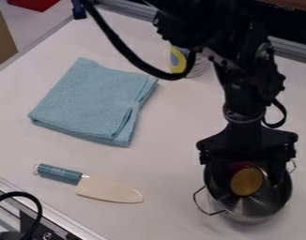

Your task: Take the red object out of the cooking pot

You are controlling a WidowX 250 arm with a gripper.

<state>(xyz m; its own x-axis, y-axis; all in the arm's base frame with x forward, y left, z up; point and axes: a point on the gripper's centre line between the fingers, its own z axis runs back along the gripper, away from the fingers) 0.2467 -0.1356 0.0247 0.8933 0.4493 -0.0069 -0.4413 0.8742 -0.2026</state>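
Note:
The gripper (248,178) points down into the metal cooking pot (256,211) at the lower right, its fingers spread apart and partly below the rim. Between them is the red object (246,181), showing a round yellow-brown face with a bit of dark red at its top. Its upper part is hidden behind the gripper, and whether either finger touches it cannot be told.
A folded blue cloth (93,103) lies at the upper left, and a toy knife (108,188) with a teal handle at the lower left. Behind the arm stands a can (198,69) with a yellow label. The pot has wire handles at both sides.

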